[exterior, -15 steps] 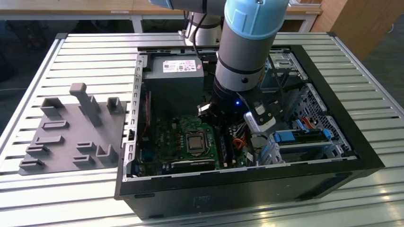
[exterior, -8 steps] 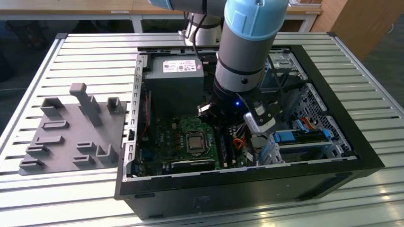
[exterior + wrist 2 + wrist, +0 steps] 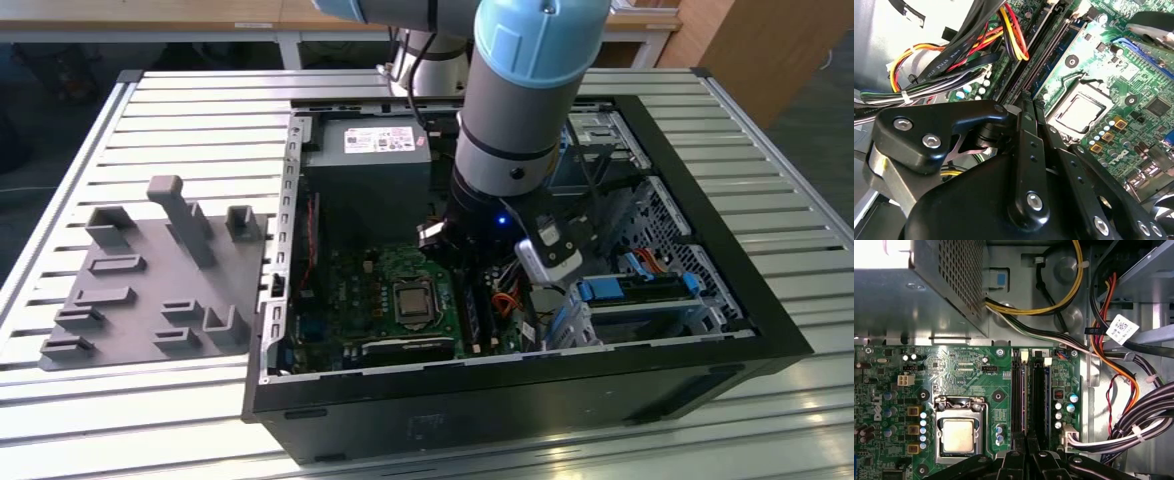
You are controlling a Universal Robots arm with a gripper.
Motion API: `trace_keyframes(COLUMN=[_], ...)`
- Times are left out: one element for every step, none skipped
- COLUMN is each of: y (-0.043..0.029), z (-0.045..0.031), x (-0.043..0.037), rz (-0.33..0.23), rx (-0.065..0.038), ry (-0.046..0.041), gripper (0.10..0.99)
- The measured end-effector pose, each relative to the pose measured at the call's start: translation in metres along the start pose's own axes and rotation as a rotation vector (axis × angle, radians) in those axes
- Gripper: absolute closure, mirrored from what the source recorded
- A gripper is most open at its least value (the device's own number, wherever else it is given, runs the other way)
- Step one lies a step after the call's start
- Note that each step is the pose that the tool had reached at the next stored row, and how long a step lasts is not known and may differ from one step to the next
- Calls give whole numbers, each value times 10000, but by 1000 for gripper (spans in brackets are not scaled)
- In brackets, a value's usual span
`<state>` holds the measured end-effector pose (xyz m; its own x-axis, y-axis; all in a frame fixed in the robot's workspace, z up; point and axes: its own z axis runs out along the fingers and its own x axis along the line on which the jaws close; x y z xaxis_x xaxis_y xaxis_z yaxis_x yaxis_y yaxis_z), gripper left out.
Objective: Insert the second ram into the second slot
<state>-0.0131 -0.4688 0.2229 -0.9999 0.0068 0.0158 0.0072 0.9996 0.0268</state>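
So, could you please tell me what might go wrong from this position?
1. The gripper sits right over the memory slots; a slight sideways offset could press on a slot wall rather than into the slot.
2. The loose cable bundle hangs close beside the slots and might snag the gripper.
3. The processor socket lies just alongside, so a slip could strike it.

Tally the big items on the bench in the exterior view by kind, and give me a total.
Robot arm: 1
Open computer case: 1
Power supply: 1
Grey moulded tray: 1
Total: 4
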Motion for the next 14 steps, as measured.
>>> trace_keyframes(y=[-1,-1,-2,-2,-2,-2,-2,-2,-2,-2,-2,-2,-2,-2], z=[3,7,12,14,16,16,18,19,19,19,19,19,19,20], x=[0,0,0,0,0,0,0,0,0,0,0,0,0,-1], rz=[0,1,1,0,0,0,0,0,0,0,0,0,0,0], rx=[2,1,2,3,4,5,4,2,2,2,2,2,2,3], ry=[3,4,5,6,7,7,7,6,6,6,6,6,6,6], gripper=[953,953,953,953,953,953,953,953,953,953,953,953,953,953])
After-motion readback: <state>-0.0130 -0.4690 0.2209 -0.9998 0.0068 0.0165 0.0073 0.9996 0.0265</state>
